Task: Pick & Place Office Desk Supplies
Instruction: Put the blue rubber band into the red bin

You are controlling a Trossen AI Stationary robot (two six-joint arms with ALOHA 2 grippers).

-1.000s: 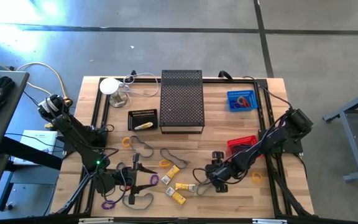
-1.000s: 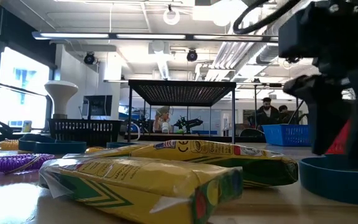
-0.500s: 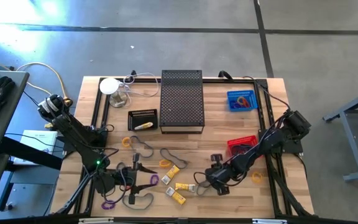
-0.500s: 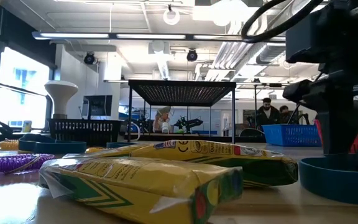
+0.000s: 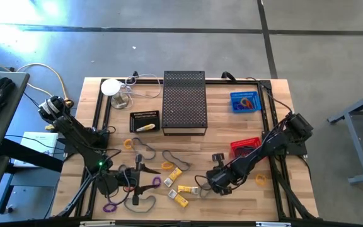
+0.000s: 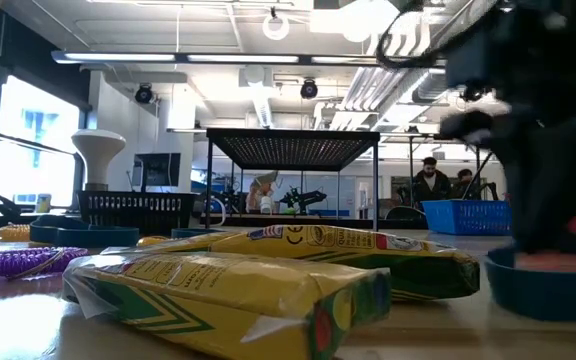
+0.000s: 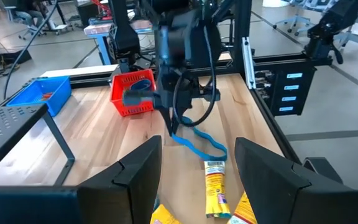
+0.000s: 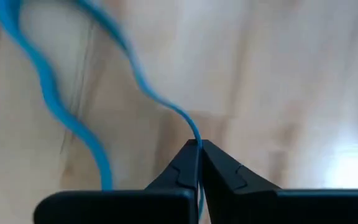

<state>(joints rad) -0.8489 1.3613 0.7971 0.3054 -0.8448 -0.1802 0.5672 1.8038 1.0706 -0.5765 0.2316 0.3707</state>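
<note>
My right gripper [image 5: 212, 184] stands near the table's front, right of centre, pointing steeply down and shut on a blue rubber band [image 7: 196, 140]. The band's loop trails over the wood [image 8: 55, 106]. Yellow packs [image 5: 180, 192] lie just left of it, with dark loops [image 5: 145, 149], orange ones [image 5: 167, 166] and a purple one [image 5: 109, 206] scattered farther left. My left gripper [image 5: 140, 184] waits open at the front left, pointing toward the right arm, nothing between its fingers [image 7: 135, 180]. My right gripper pinches one strand of the blue band [image 8: 192, 135] between its two fingertips, only at their free ends. The fingers come from above, slanting down. The pinched part is raised a little, while the remainder of the loop [image 7: 207, 148] lies slack on the table.
A black mesh riser [image 5: 184, 101] stands at the centre back, with a black tray [image 5: 145, 120] on its left. A blue bin [image 5: 244, 101] sits at the back right and a red bin [image 5: 244, 146] just behind my right arm. A white lamp-like object [image 5: 112, 87] is at the back left.
My right gripper has shifted slightly toward the table's left, rolled at the wrist and shut on the blue band. In the low view it now shows blurred.
</note>
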